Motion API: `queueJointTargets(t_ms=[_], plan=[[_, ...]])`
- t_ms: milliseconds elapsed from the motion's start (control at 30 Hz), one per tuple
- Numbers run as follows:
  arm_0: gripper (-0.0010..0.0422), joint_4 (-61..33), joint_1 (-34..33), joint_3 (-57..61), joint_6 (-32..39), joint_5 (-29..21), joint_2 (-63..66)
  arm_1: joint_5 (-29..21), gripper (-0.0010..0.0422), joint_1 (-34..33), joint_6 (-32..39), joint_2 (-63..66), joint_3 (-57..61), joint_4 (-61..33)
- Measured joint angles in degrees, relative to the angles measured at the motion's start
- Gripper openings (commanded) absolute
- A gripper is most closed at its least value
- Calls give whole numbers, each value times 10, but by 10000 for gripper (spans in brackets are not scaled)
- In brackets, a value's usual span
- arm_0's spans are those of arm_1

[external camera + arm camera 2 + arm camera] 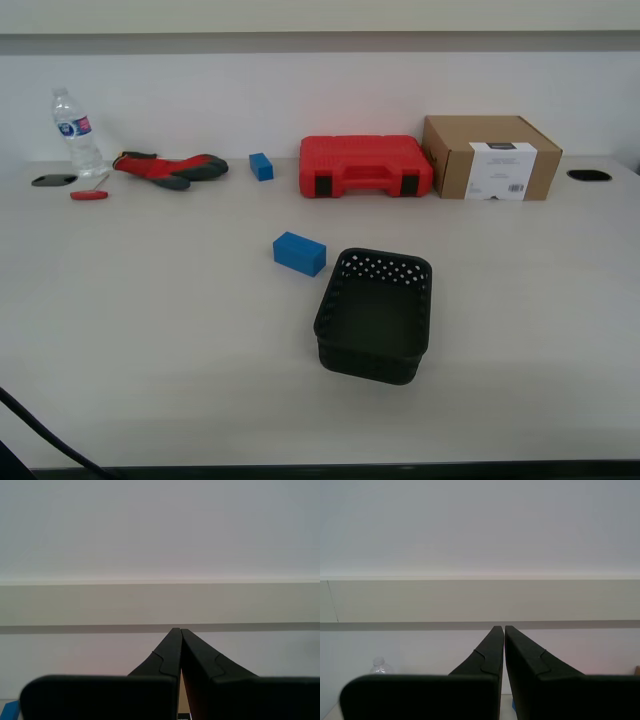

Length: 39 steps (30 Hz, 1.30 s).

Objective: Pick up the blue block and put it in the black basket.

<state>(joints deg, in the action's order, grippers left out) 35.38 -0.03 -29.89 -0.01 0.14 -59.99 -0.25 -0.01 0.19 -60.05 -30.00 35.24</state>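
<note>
Blue block (299, 253) lies on the table (150, 330), just beside the black basket (376, 315) — off the basket's far corner toward the exterior view's left, not touching. Basket holds nothing. My first gripper (502, 630) has its jaws closed, tips nearly meeting, nothing between them; it faces the wall. My second gripper (177, 631) — same: jaws together, nothing gripped. Neither arm shows in the exterior view.
</note>
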Motion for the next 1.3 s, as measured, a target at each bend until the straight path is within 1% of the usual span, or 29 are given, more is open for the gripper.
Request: queueJointTargets(t_ms=[733,767,833,967,1000,1100,1233,1300], plan=[[0,0,0,0,0,0,0,-2,0,0,-4,0,0,-1],[0,0,0,0,0,0,0,-10,0,0,-11,0,0,-2],[0,0,1,0,0,0,0,-40,0,-1,-20,-3,1,-8],[0,0,0,0,0,0,0,-148,0,-3,-16,-32,-1,-52],[0,0,0,0,0,0,0,-162,0,-5,-15,-43,-1,-66],[0,0,0,0,0,0,0,-167,0,-23,18,-92,-1,-108],[0,0,0,0,0,0,0,-166,0,-47,43,-165,-15,-125],[0,0,0,0,0,0,0,-166,0,-58,70,-202,-34,-157]])
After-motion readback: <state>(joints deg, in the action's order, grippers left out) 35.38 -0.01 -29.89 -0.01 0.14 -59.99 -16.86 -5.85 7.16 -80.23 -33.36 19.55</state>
